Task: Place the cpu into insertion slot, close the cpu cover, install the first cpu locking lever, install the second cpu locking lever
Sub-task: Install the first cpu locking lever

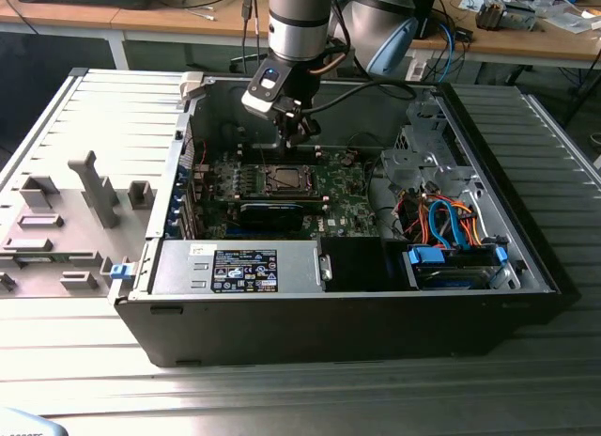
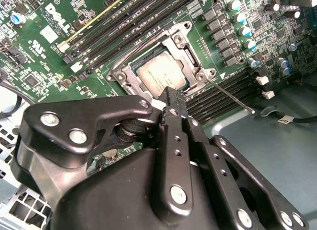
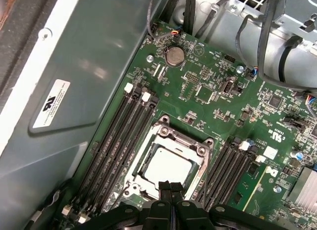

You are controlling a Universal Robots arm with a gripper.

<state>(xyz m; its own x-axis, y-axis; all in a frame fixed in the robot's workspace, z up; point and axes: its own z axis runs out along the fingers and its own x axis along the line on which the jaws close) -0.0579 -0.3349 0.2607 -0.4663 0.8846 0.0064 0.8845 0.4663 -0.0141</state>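
The cpu (image 2: 161, 74) (image 3: 166, 168), with a flat silvery top, lies in the insertion slot (image 1: 282, 179) on the green board. The cpu cover (image 2: 184, 52) (image 3: 173, 139) lies flat around it, and the chip shows through its window. A thin metal locking lever (image 2: 230, 95) sticks out slantwise from one corner of the socket, over the memory slots. My gripper (image 1: 299, 135) (image 2: 171, 98) (image 3: 168, 185) hangs just above the socket's edge with its fingers shut together and nothing between them.
Long black memory slots (image 3: 121, 136) run along both sides of the socket. The black graphics card (image 1: 272, 213) sits in front of it, with a power supply (image 1: 239, 267) and a drive cage with orange and blue cables (image 1: 451, 225) in the open case. The case wall (image 3: 84, 66) is close by.
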